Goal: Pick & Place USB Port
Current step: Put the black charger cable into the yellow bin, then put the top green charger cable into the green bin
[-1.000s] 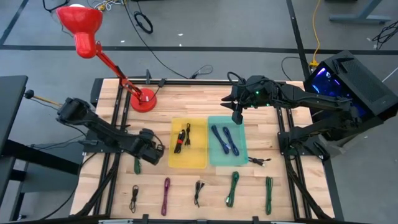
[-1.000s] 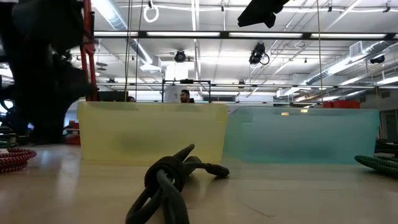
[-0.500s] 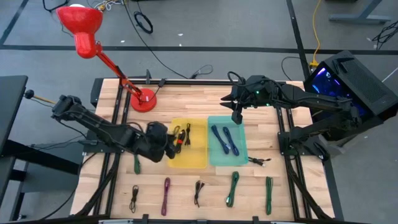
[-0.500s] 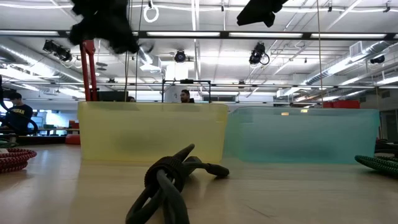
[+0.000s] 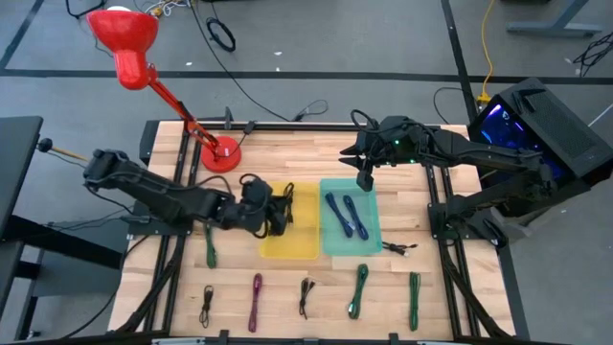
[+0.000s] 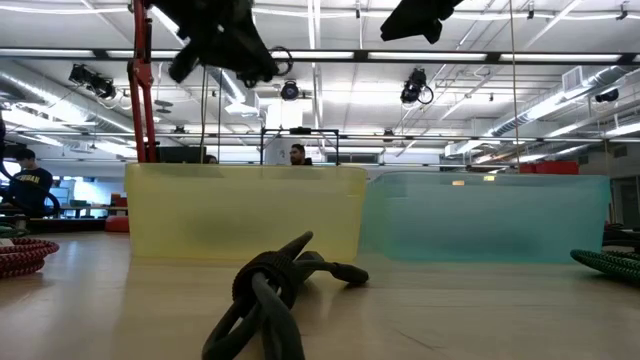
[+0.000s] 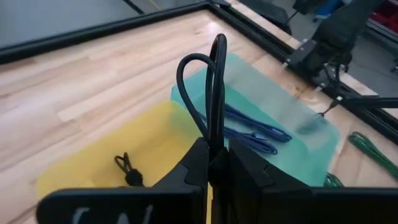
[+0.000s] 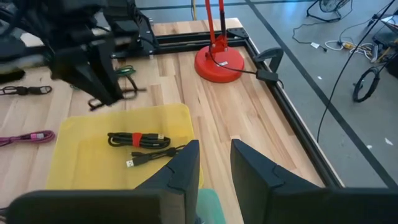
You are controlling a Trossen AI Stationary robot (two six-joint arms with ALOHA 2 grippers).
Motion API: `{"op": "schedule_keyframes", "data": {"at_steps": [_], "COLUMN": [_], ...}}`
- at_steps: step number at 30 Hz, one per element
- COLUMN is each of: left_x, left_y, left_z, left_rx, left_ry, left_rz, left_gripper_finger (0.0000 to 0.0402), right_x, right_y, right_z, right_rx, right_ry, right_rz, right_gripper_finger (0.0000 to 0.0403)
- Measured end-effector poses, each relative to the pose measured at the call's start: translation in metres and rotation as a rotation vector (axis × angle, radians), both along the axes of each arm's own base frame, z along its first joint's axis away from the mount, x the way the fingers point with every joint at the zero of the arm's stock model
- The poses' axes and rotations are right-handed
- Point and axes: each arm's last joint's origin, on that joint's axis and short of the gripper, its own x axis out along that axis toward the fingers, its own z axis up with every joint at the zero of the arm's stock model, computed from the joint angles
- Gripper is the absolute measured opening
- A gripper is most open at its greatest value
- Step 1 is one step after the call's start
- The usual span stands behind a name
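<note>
My left gripper (image 5: 276, 213) is above the yellow tray (image 5: 305, 244), shut on a coiled black cable (image 7: 211, 87); it shows high up in the low view (image 6: 215, 40). The yellow tray holds a black cable with a red tie (image 8: 134, 140). The teal tray (image 5: 372, 235) beside it holds two blue cables (image 5: 345, 216). My right gripper (image 5: 365, 180) hangs open and empty over the teal tray's far edge. My left gripper pinches the black cable between its two shut fingers, at one end of the coil (image 7: 216, 146). The coil's loop (image 7: 199, 62) sticks out past the fingertips. The cable is lifted clear, above the yellow tray.
A red lamp base (image 5: 220, 153) stands at the far left. Along the near edge lie several loose cables: green (image 5: 211, 254), black (image 5: 207, 305), purple (image 5: 256, 299), black (image 5: 306, 295), green (image 5: 358, 287), green (image 5: 414, 286). A small black cable (image 5: 400, 247) lies right of the teal tray.
My left gripper has risen from the table left of the yellow tray and gone toward the table's right edge, over the yellow tray, carrying the black cable clear of the table.
</note>
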Motion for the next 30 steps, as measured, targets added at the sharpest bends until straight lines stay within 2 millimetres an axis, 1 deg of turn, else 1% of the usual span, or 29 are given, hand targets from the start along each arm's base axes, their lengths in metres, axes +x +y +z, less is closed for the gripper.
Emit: {"op": "schedule_keyframes", "data": {"at_steps": [5, 6, 13, 18, 22, 25, 28, 30], "left_x": [0.01, 0.011, 0.013, 0.013, 0.012, 0.01, 0.004, -0.005], "left_y": [0.008, 0.01, 0.017, 0.017, 0.017, 0.014, 0.005, -0.003], "left_z": [-0.012, -0.014, -0.015, -0.015, -0.015, -0.017, -0.023, -0.028], "left_rx": [-0.011, -0.015, -0.043, -0.041, -0.024, -0.047, -0.106, -0.143], "left_ry": [0.021, 0.029, 0.044, 0.049, 0.064, 0.089, 0.135, 0.191], "left_rz": [0.015, 0.017, -0.001, -0.001, -0.013, -0.032, -0.036, -0.014], "left_gripper_finger": [0.0042, 0.0048, 0.0133, 0.0164, 0.017, 0.0168, 0.0162, 0.0158], "right_x": [0.0, 0.0, 0.0, 0.0, 0.0, -0.001, -0.002, -0.002], "right_y": [0.0, 0.0, 0.0, 0.0, 0.0, 0.0, 0.0, 0.0], "right_z": [0.0, 0.0, 0.0, 0.0, 0.0, -0.001, -0.002, -0.003], "right_rx": [0.001, 0.0, 0.0, 0.0, 0.001, 0.003, 0.006, 0.007], "right_ry": [0.001, 0.0, 0.001, 0.001, 0.003, 0.014, 0.028, 0.033], "right_rz": [0.0, 0.0, 0.0, 0.0, 0.0, 0.0, 0.0, 0.0], "right_gripper_finger": [0.0094, 0.0094, 0.0094, 0.0094, 0.0094, 0.0094, 0.0094, 0.0094]}}
